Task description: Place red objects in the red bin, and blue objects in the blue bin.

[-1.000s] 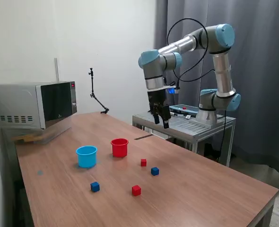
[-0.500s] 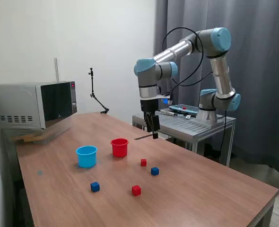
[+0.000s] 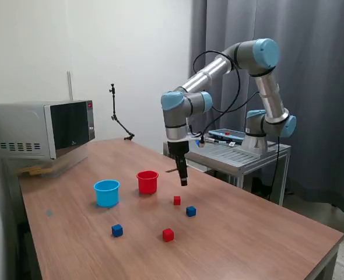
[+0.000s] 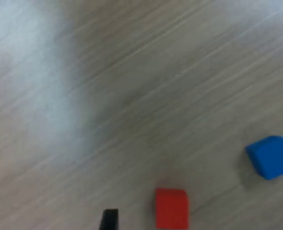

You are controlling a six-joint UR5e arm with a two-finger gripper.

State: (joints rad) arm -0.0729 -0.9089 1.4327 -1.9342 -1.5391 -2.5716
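Observation:
My gripper [image 3: 183,182] hangs open and empty above the wooden table [image 3: 248,233], just to the exterior view's right of the red bin [image 3: 147,181]. The light-blue bin [image 3: 106,192] stands to the left of the red one. One red cube [image 3: 176,200] lies just below the gripper and another red cube [image 3: 168,234] lies nearer the front. One blue cube [image 3: 190,211] lies beside the first red cube, and another blue cube [image 3: 117,230] lies further left. The wrist view shows a red cube [image 4: 171,207] between my spread fingertips [image 4: 109,219] and a blue cube [image 4: 271,156] beside it.
A microwave [image 3: 41,129] stands at the table's back left. A thin black stand [image 3: 116,116] rises at the back edge. A metal cart [image 3: 230,153] holding the arm's base is behind the table on the right. A grey curtain [image 3: 323,87] hangs behind.
The gripper has come down and toward the exterior view's left, from higher up to low over the table near the red bin and the nearer red cube. The cubes and bins have not moved.

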